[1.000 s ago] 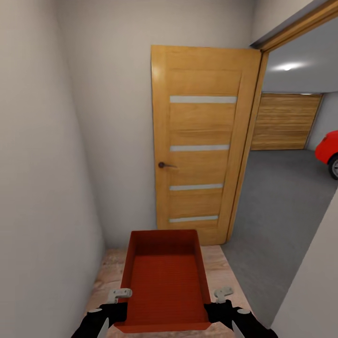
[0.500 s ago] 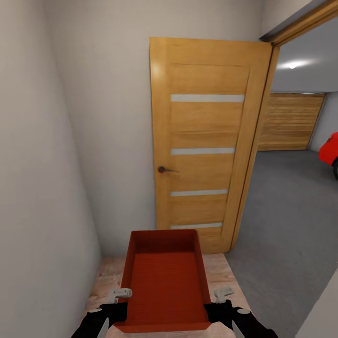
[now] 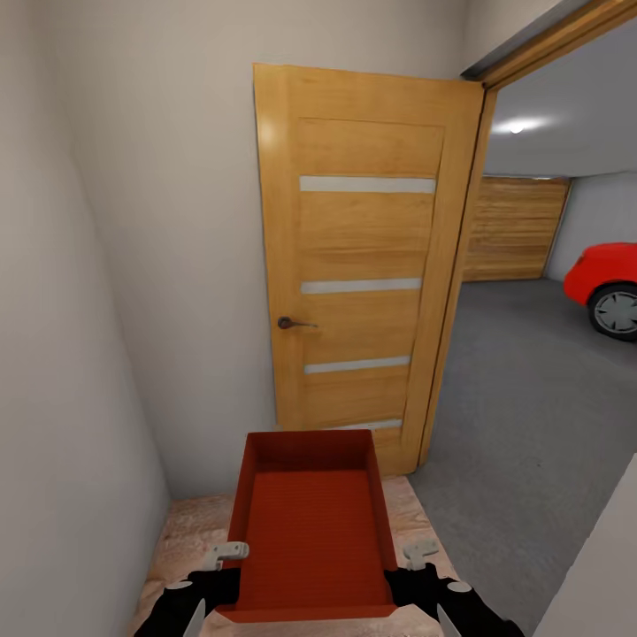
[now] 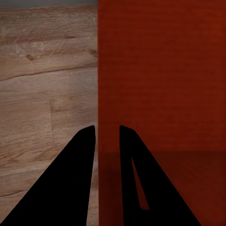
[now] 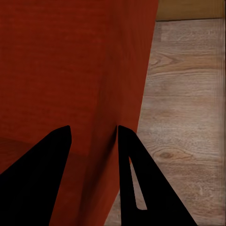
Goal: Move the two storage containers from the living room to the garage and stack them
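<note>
Head view: orange-red bin [image 3: 310, 522] sits low centre, open top up, empty, carried between both arms above a light wood plank floor [image 3: 190, 531]. Left gripper [image 3: 221, 557] is at the bin's left wall near the close end, right gripper [image 3: 418, 556] at the right wall. Ahead, a light wooden door [image 3: 363, 265] with four pale strips and a dark handle [image 3: 287, 323] stands swung open against a beige wall [image 3: 159, 221]. Right of the door frame, the doorway opens onto dark grey concrete floor [image 3: 531, 398], a wooden slatted garage door [image 3: 513, 228] at the back, a ceiling light [image 3: 516, 126], and the front of a red car [image 3: 606, 287] with one wheel showing.

Left wrist view: left gripper [image 4: 107, 141] straddles the bin's thin wall [image 4: 160, 80], one finger on each side, nearly together and clamped on it. Plank floor [image 4: 47, 84] lies below on the outer side.

Right wrist view: right gripper [image 5: 94, 139] has its fingers on either side of the bin wall [image 5: 75, 70], clamped on it. Plank floor [image 5: 183, 103] shows beside the bin, with the door's bottom edge [image 5: 190, 9] at the far end.
</note>
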